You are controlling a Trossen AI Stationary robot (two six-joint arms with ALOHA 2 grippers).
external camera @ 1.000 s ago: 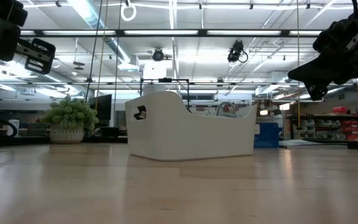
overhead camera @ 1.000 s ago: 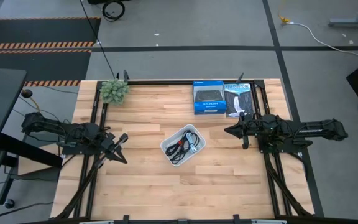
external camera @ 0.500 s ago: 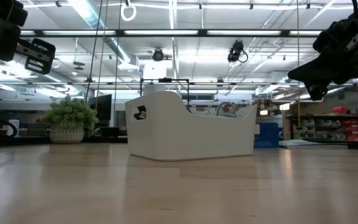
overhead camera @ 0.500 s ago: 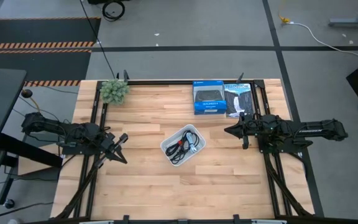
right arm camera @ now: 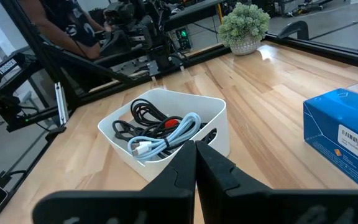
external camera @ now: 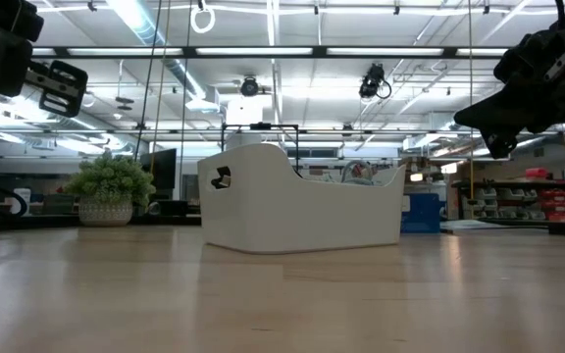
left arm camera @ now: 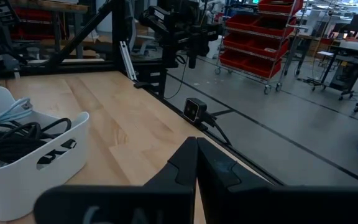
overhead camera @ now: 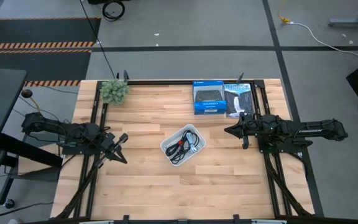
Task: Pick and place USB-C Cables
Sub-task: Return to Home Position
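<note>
The USB-C cables lie bundled in the white tray (overhead camera: pixel 183 144) at the middle of the table: a black one (right arm camera: pixel 143 115), one with a red band (right arm camera: pixel 169 123) and a pale blue-grey one (right arm camera: pixel 166 138). I cannot make out a white one. My left gripper (overhead camera: pixel 123 139) hovers shut and empty left of the tray, and its fingers (left arm camera: pixel 196 163) meet in the left wrist view. My right gripper (overhead camera: pixel 229 130) hovers shut and empty right of the tray, and its fingers (right arm camera: pixel 196 160) meet in the right wrist view. Both are above table height in the low view.
A blue retail box (overhead camera: pixel 207 98) and a black one (overhead camera: pixel 238 99) lie at the far edge, near my right gripper. A small potted plant (overhead camera: pixel 114 91) stands at the far left corner. Bare wood lies in front of the tray.
</note>
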